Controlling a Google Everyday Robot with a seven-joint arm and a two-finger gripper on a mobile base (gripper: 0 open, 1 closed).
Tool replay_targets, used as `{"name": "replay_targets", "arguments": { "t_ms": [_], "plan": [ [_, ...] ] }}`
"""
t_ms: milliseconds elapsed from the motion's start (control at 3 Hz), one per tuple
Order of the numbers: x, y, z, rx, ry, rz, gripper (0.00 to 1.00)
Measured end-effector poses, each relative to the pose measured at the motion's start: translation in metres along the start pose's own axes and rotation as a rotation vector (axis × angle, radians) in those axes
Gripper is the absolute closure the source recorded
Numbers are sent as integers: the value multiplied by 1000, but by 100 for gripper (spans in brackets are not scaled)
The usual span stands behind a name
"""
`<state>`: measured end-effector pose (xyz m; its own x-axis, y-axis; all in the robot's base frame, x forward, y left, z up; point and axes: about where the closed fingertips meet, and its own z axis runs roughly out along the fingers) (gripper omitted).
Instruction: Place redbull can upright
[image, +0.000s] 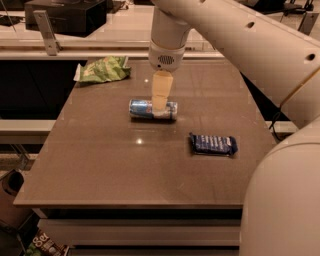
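Note:
The redbull can (140, 108) lies on its side near the middle of the brown table (110, 165), blue and silver, its long axis running left to right. My gripper (159, 105) hangs straight down from the white arm (170, 35) and reaches down to the can's middle, in front of it from this view. I cannot tell whether it touches the can.
A green chip bag (102, 69) lies at the table's back left. A flat dark-blue snack wrapper (213, 144) lies to the right of the can, nearer the front. A dark box (65, 15) stands on the counter behind. My white body fills the right foreground.

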<state>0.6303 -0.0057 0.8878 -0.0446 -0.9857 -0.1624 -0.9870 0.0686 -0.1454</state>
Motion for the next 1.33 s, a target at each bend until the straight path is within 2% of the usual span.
{"name": "replay_targets", "arguments": {
  "t_ms": [667, 1333],
  "plan": [
    [-15, 10, 19, -27, 29, 10, 0],
    [-20, 21, 34, -49, 116, 30, 0]
  ]
}}
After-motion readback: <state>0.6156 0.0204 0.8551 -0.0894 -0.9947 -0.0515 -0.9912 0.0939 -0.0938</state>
